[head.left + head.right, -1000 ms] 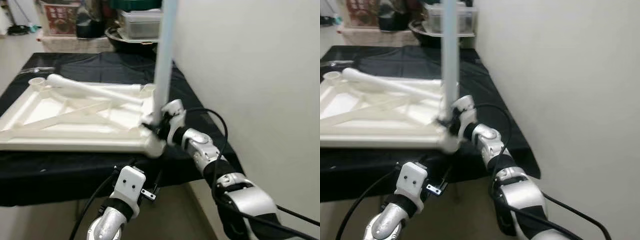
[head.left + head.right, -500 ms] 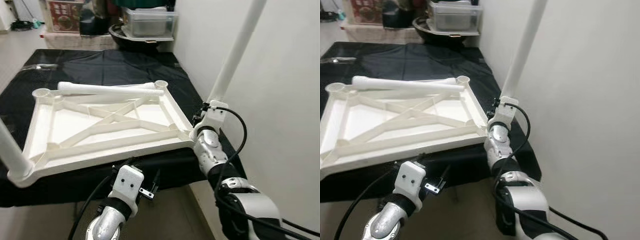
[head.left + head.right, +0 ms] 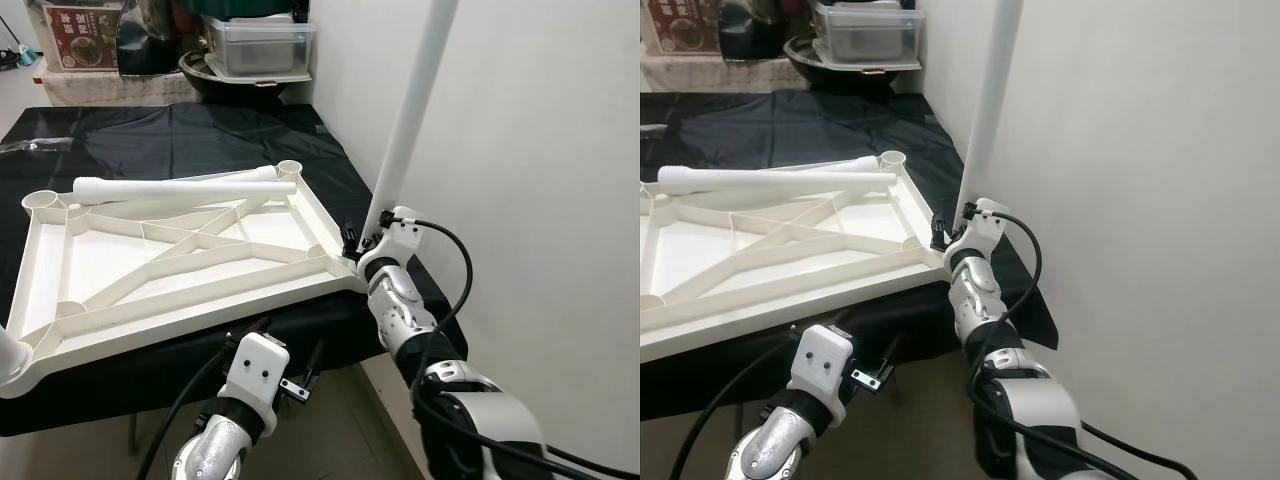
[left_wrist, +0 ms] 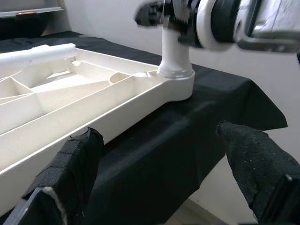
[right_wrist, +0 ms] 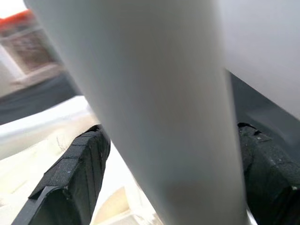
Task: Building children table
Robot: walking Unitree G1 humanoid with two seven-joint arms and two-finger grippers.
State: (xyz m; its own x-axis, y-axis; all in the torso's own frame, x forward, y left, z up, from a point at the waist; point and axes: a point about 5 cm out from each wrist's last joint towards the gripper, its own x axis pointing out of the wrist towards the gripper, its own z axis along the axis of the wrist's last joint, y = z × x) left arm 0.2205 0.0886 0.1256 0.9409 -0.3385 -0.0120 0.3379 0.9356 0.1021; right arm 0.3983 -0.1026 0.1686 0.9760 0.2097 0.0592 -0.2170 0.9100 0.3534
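A white ribbed tabletop (image 3: 200, 312) lies upside down on the black-clothed table. At its near right corner a white leg (image 3: 415, 110) stands upright in the socket. My right gripper (image 3: 362, 243) is open around this leg just above the socket, its black fingers (image 5: 75, 173) on either side of the leg (image 5: 154, 103). A second leg (image 3: 185, 186) lies loose across the tabletop's far edge. A third leg (image 3: 8, 358) stands at the near left corner. My left gripper (image 4: 164, 164) is held open in front of the table's front edge, facing the socketed corner (image 4: 176, 82).
The black cloth (image 3: 180, 130) covers the table to its edges. A white wall (image 3: 540, 150) runs close along the right. Behind the table stand a clear lidded box (image 3: 258, 45), a dark bowl (image 3: 215, 75) and a red carton (image 3: 75, 30).
The camera has swung, so the whole scene shifts. My right gripper is open around the upright leg, which leans less than half a second ago. The left arm is held as before.
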